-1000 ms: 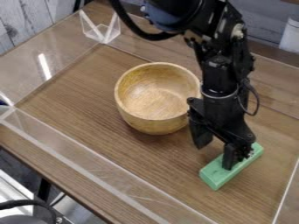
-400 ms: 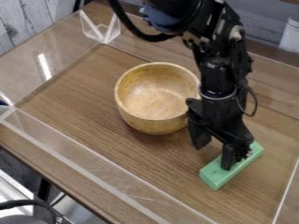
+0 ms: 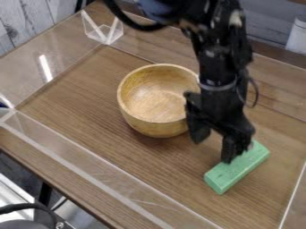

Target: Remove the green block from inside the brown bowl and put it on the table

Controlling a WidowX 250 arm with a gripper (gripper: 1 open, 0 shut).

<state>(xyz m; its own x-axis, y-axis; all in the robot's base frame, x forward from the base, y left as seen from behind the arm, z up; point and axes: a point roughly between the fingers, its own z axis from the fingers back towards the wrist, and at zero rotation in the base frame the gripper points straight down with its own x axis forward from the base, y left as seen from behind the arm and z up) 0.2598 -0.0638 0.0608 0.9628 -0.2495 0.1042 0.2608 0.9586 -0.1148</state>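
Green block (image 3: 237, 167) lies flat on the table (image 3: 96, 125) near its right edge, just beside the empty bowl (image 3: 162, 98). I hold my gripper (image 3: 221, 140) spread above its far end, gripping nothing; the placing looks done.

nothing here can be read: no lettering, label, brand mark or number shows on any surface i can see from where i stand.
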